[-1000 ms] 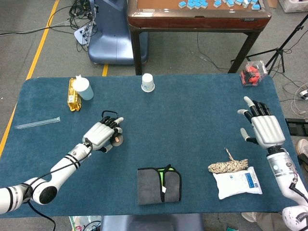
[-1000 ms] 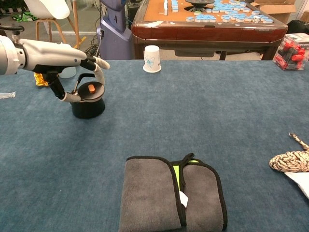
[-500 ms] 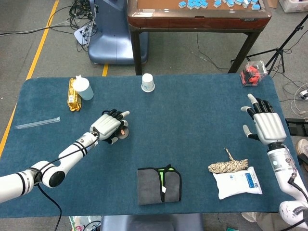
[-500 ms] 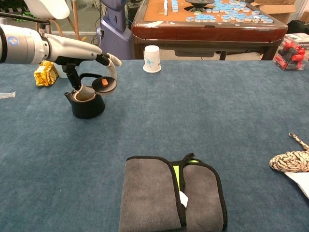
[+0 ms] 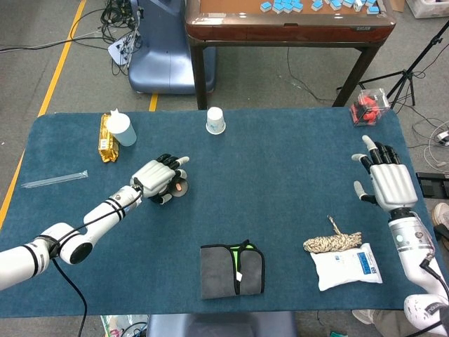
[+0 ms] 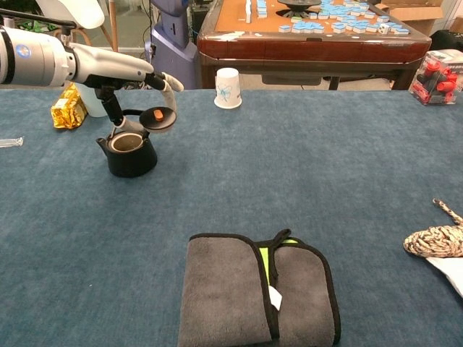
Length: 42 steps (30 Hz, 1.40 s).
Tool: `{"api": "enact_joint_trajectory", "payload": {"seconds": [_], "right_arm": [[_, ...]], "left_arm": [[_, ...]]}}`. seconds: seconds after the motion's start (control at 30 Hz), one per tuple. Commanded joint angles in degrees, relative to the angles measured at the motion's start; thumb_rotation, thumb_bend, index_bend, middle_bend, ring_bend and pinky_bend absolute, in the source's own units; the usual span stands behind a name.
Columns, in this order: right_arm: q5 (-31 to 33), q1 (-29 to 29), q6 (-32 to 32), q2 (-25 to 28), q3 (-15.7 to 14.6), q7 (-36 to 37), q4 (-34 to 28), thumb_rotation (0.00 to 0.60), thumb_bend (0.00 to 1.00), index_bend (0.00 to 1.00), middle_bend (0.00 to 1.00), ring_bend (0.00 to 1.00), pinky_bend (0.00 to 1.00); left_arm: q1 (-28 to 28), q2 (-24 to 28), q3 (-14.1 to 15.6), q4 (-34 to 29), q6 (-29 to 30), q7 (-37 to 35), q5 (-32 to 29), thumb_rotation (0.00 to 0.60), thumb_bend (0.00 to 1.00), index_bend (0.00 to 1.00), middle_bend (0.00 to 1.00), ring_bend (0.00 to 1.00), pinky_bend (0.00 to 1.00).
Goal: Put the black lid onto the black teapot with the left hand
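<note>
The black teapot (image 6: 130, 153) stands open-topped on the blue table at the left in the chest view. In the head view my hand covers most of it. My left hand (image 6: 160, 85) holds the black lid (image 6: 159, 118), which has an orange knob, just above and to the right of the pot's mouth, clear of the rim. From above, the left hand (image 5: 160, 181) sits over the pot with the lid (image 5: 181, 189) showing at its right edge. My right hand (image 5: 384, 181) is raised at the far right with fingers spread and nothing in it.
A white paper cup (image 5: 215, 120) stands at the back centre. A yellow snack packet (image 5: 106, 138) and a white bottle (image 5: 121, 129) lie back left. A folded grey cloth (image 6: 257, 293) is near the front, with a rope coil (image 5: 333, 243) and a white packet (image 5: 347, 267) at the right.
The lid was held over the teapot a second ago. My left hand has carried it to the right, uncovering the pot's mouth. The right hand barely shifted.
</note>
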Motion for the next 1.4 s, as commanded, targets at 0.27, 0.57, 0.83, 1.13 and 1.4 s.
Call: {"api": "enact_joint_trajectory", "payload": {"seconds": [0.27, 0.57, 0.83, 1.13, 1.4], "right_arm": [[0.78, -1.71, 4.14, 2.01, 0.12, -2.84, -4.95, 0.6, 0.42, 0.25, 0.04, 0.01, 0.0], [2.27, -1.2, 5.48, 1.05, 0.29, -6.27, -6.74, 0.6, 0.42, 0.25, 0.04, 0.01, 0.0], [2.86, -1.64, 7.86, 0.71, -0.02, -9.23, -9.05, 0.6, 0.42, 0.25, 0.04, 0.01, 0.0], [4.0, -0.73, 8.67, -0.48, 0.26, -12.24, -10.17, 0.6, 0.42, 0.25, 0.04, 0.01, 0.0], [3.96, -0.11, 8.86, -1.16, 0.27, -13.36, -10.88, 0.6, 0.42, 0.25, 0.04, 0.01, 0.0]], "left_arm": [[-0.94, -0.87, 1.59, 5.94, -0.89, -11.27, 9.01, 0.6, 0.34, 0.32, 0.0, 0.0, 0.0], [-2.15, -1.52, 4.53, 12.11, 0.7, -21.85, 16.58, 0.6, 0.34, 0.32, 0.0, 0.0, 0.0], [-2.93, -3.27, 8.82, 19.78, 4.63, -32.98, 22.81, 0.6, 0.34, 0.32, 0.0, 0.0, 0.0], [-2.19, -3.04, 13.48, 24.16, 9.94, -40.72, 26.63, 0.6, 0.34, 0.32, 0.0, 0.0, 0.0], [-0.8, -2.47, 15.26, 24.47, 12.75, -41.85, 26.74, 0.6, 0.34, 0.32, 0.0, 0.0, 0.0]]}}
